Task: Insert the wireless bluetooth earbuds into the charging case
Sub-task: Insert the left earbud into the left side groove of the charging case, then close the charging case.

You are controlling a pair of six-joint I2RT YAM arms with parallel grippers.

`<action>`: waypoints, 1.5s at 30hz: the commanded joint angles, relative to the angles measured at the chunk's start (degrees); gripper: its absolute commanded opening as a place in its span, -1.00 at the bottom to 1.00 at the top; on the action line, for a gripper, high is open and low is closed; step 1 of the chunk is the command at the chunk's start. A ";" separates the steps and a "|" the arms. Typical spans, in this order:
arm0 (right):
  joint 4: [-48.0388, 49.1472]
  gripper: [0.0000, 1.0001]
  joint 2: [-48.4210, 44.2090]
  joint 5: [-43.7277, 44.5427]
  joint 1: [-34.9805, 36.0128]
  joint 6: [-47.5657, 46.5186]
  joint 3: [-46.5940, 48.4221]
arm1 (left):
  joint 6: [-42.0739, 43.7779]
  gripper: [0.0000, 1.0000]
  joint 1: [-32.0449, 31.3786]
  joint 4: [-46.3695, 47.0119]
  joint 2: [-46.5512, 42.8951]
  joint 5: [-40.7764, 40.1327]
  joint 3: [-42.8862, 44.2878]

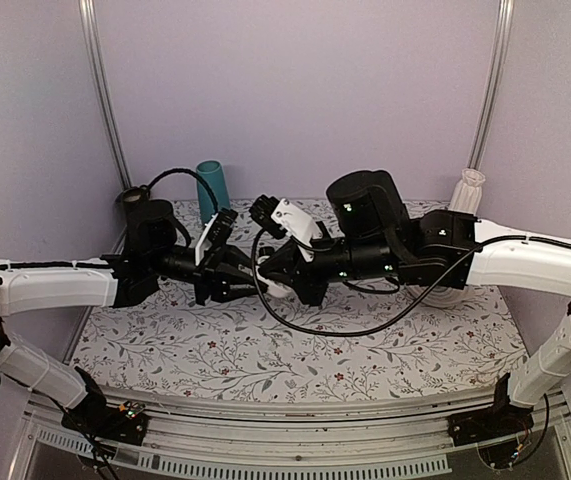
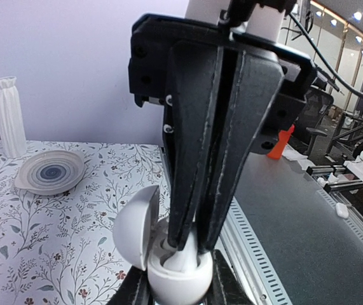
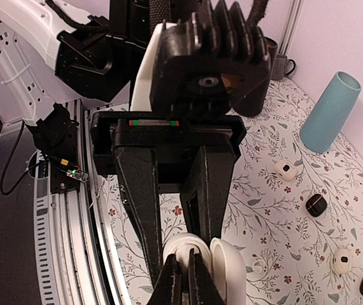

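The left gripper [image 3: 182,251] is hugging the small shiny white plastic case [image 2: 175,283]; at the case's open mouth, the right gripper [image 2: 192,244] is pinching a tiny white earbud [image 2: 182,259] — tilting, it could jam or drop.

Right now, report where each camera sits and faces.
Top: above and behind, looking down on the table; left arm and right arm show.
Left wrist: faces the right gripper holding an earbud at the case; own fingers at bottom.
Right wrist: faces the left gripper holding the case; own fingers at bottom.
Shared: both wrists show the open case.
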 commanded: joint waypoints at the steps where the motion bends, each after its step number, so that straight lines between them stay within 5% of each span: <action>1: 0.20 -0.91 2.44 1.36 1.22 1.86 0.47 | 1.32 -1.00 -1.04 2.48 -1.73 -0.87 2.65; 13: 4.54 -0.54 -4.18 0.43 -0.38 7.29 -1.78 | 0.54 -1.00 -0.82 4.18 -1.43 -2.10 0.60; 19: 5.47 -0.56 -6.11 0.10 -2.46 11.25 -2.27 | -0.07 -1.00 -0.60 4.79 -1.23 -2.38 0.01; 23: 5.17 -0.81 -6.36 1.42 -2.82 12.53 -2.30 | -0.15 -1.00 -0.45 4.79 -1.17 -2.39 -0.01; 35: 4.47 -0.80 -8.00 2.35 -5.79 15.08 -4.13 | -1.91 -1.00 0.55 6.59 -1.15 -3.72 -1.23; 41: 5.02 -0.64 -8.01 -0.37 -7.49 16.28 -4.49 | -2.12 -1.00 0.97 7.26 -1.62 -4.58 -2.06; 45: 5.37 -0.27 -6.65 -1.97 -7.09 15.36 -3.80 | -2.28 -1.00 1.04 6.88 -1.20 -4.59 -1.68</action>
